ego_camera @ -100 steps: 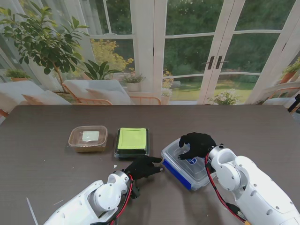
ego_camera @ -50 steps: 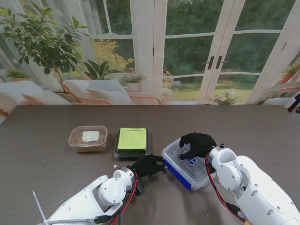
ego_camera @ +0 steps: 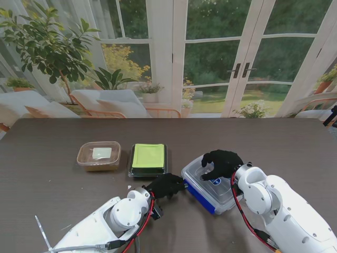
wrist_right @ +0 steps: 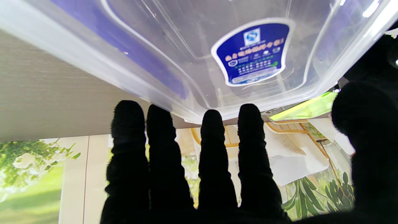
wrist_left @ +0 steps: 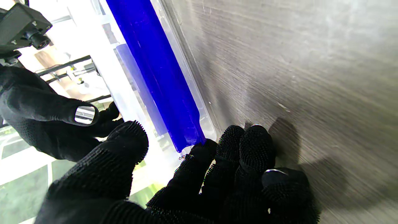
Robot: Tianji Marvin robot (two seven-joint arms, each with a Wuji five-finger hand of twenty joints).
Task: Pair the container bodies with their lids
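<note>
Brown tub (ego_camera: 98, 155) and green-lidded box (ego_camera: 148, 159) look paired. Clear box (ego_camera: 210, 184) at 5 o'clock of table centre, lid on, blue clip (wrist_left: 155, 71) unlatched. Right hand (ego_camera: 222, 162) spread, pressing lid; left hand (ego_camera: 166, 186) fingertips (wrist_left: 199, 149) touching the clip, grip unclear.

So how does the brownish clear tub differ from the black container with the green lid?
The brownish clear tub is see-through with rounded corners; the black container with the green lid is opaque and squarer. The tub lies farther left. Both sit flat on the table, untouched by either hand.
</note>
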